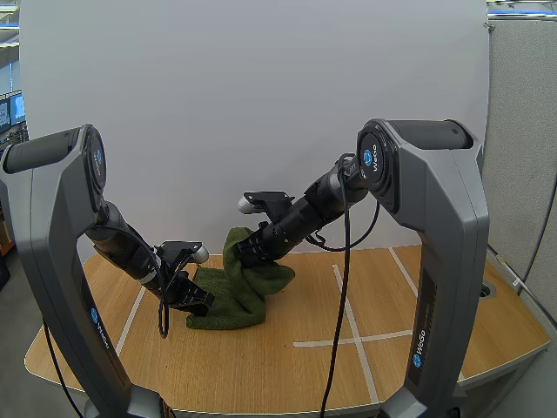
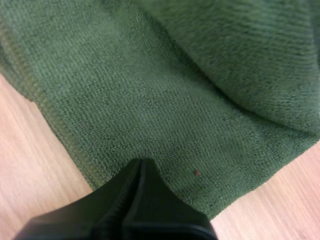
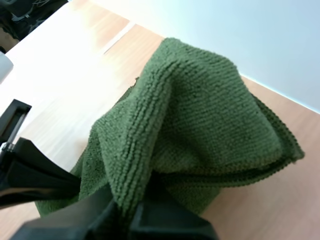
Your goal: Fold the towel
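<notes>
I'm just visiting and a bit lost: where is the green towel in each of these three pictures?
High view: the towel sits bunched on the table, left of centre, with one end lifted.
Left wrist view: the towel lies spread just beyond the closed left fingers.
Right wrist view: the towel rises in a bunch from the right fingers, which pinch it.
Shared landmark: the light wooden table under the towel.

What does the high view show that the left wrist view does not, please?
Only high: the right fingers holding up a fold of towel, and tape lines. Only left wrist: how the left fingers pinch the hem, and a dark speck. Both: green towel on the table.
</notes>
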Robot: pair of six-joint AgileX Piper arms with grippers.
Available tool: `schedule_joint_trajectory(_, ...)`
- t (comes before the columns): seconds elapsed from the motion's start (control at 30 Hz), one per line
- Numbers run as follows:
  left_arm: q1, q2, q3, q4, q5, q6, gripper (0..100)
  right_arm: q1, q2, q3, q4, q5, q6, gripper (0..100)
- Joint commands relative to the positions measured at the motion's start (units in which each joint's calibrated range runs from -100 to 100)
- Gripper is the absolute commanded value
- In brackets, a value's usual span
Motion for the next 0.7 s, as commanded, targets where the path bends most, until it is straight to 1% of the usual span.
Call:
schedule_joint_trajectory(0.0,-0.12,0.22,0.99,0.15,0.18,0.40,0,1.76,2.17,-2.31,2.62,-0.29,-0.15,0)
schedule_joint_trajectory(0.17,-0.12,0.22,0.99,0.15,0.18,0.40,0,2.66,3.72,-2.56,2.56,-1.07,-0.15,0)
schedule_joint_trajectory(0.43,-0.12,0.22,0.99,0.11,0.71,0.40,0,2.66,4.08,-2.70,2.56,-1.72,-0.15,0)
schedule_joint_trajectory(0.47,-0.12,0.22,0.99,0.11,0.87,0.40,0,2.66,4.08,-2.70,2.56,-1.72,-0.15,7)
schedule_joint_trajectory(0.53,-0.12,0.22,0.99,0.11,0.87,0.40,0,2.66,4.08,-2.70,2.56,-1.54,-0.15,30)
schedule_joint_trajectory(0.63,-0.12,0.22,0.99,0.11,0.87,0.40,0,2.66,3.97,-2.70,2.56,-1.35,0.48,72)
schedule_joint_trajectory(0.67,-0.12,0.22,0.99,0.11,0.87,0.40,0,2.66,3.97,-2.70,2.56,-1.35,0.62,77)
